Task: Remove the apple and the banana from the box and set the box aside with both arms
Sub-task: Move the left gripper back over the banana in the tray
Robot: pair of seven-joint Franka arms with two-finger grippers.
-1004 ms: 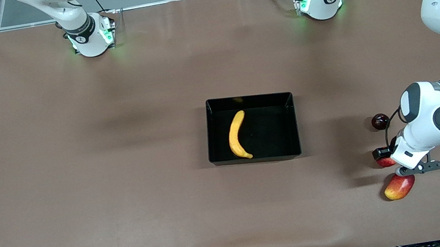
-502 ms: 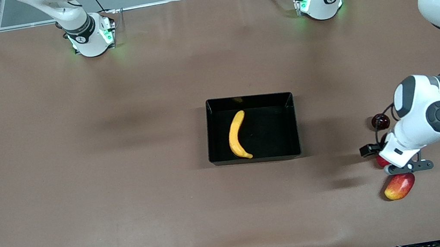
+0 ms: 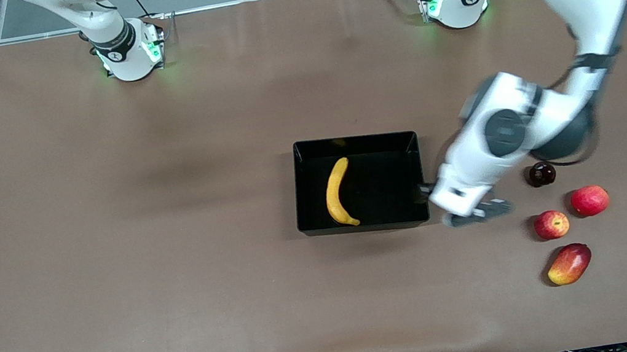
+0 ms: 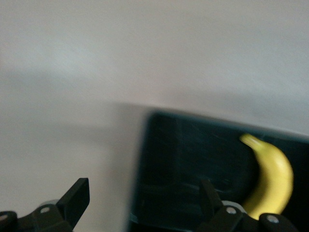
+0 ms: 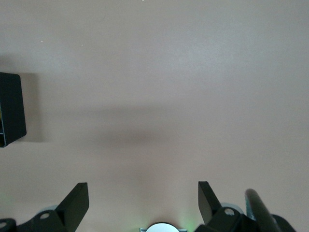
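Observation:
The black tray (image 3: pixel 420 172) lies mid-table with the yellow banana (image 3: pixel 338 193) in it. The banana (image 4: pixel 273 176) and the tray (image 4: pixel 193 159) also show in the left wrist view. My left gripper (image 3: pixel 425 190) is over the tray's wall at the left arm's end. In its wrist view it (image 4: pixel 143 203) is open and empty, astride that wall. A small red apple (image 3: pixel 551 224) with a pale dimple lies on the table toward the left arm's end. My right gripper (image 5: pixel 143 200) is open and empty over bare table near its base, and shows at the front view's left edge.
A second red apple (image 3: pixel 590 200) lies beside the first. A dark plum (image 3: pixel 541 174) lies farther from the front camera than the apples, and a red-yellow mango (image 3: pixel 569 264) nearer. The tray's corner (image 5: pixel 9 108) shows in the right wrist view.
My left arm has swung from over the apples and mango to the tray's end, with nothing in its gripper. Both apples now show. The right arm has not moved.

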